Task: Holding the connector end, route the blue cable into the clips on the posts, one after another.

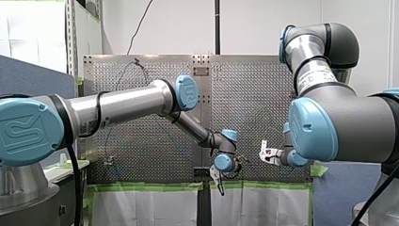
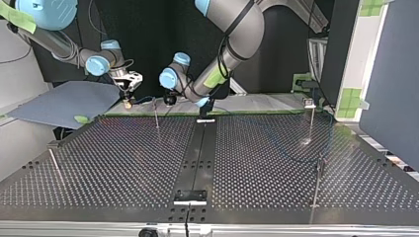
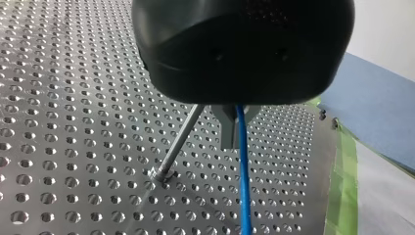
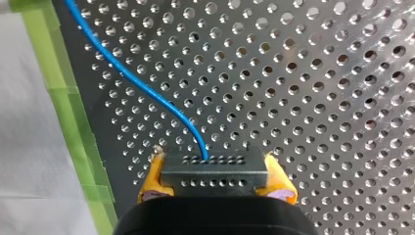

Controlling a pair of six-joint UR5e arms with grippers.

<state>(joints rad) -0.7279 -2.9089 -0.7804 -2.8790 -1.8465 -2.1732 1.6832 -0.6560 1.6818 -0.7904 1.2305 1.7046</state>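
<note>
Cable (image 4: 147, 90) leaves the connector (image 4: 214, 182), which my right claw (image 4: 215, 171) clamps between yellow pads low over the tabletop (image 4: 318, 98). My left claw (image 3: 234, 132) pinches the cable narrowly, just beside a post (image 3: 178, 144). A taut pull may drag the connector from the pads, or the cable may slide past the post without seating

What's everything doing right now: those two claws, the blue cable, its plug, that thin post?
My right claw: shut on the connector.
Connector: clamped between yellow pads.
Blue cable: attached to the connector, curving away over the table.
My left claw: shut on the blue cable.
Post: standing beside my left claw, clip hidden.
</note>
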